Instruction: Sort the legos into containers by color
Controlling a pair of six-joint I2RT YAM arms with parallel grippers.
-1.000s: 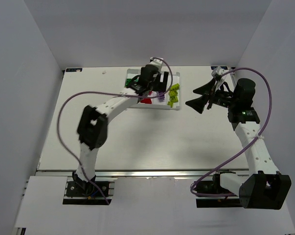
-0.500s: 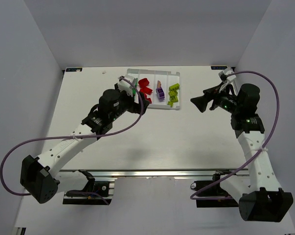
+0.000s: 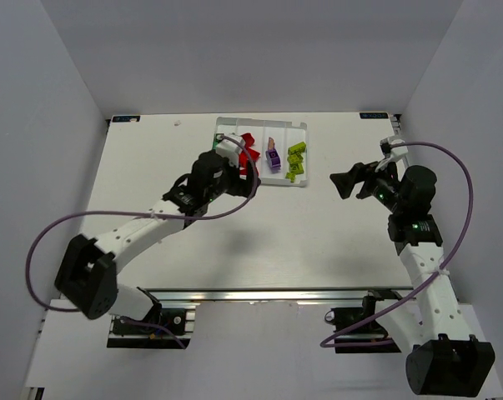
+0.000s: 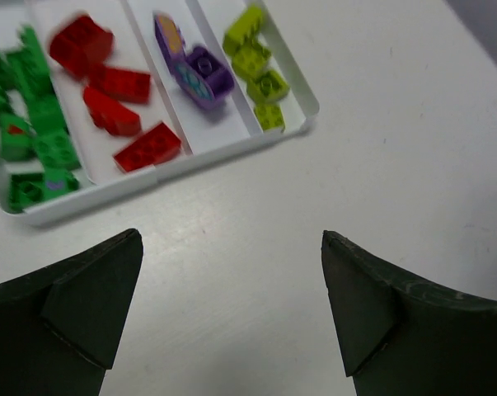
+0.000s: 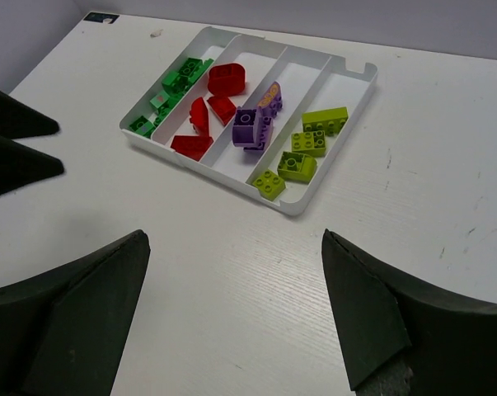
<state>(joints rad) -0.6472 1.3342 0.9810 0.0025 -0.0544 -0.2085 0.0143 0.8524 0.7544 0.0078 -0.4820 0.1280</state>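
Note:
The white tray point(image 3: 284, 125) lies at the back middle of the table. Its four compartments hold, left to right, green legos point(image 4: 34, 124), red legos point(image 4: 116, 111), purple legos point(image 4: 200, 70) and yellow-green legos point(image 4: 260, 74). My left gripper point(image 3: 247, 169) is open and empty, over bare table just in front of the tray's near wall point(image 4: 149, 177), as the left wrist view point(image 4: 232, 239) shows. My right gripper point(image 3: 349, 179) is open and empty, right of the tray, facing it point(image 5: 233, 239). The right wrist view shows the same sorted colours: green point(image 5: 170, 91), red point(image 5: 215, 107), purple point(image 5: 252, 128), yellow-green point(image 5: 306, 144).
White walls enclose the table on the left, back and right. The left gripper's dark fingers point(image 5: 17, 140) show at the left edge of the right wrist view. Purple cables loop off both arms.
My left gripper has drawn back from above the tray to its near left side, uncovering the bricks. My right gripper has moved nearer and a little right, away from the tray.

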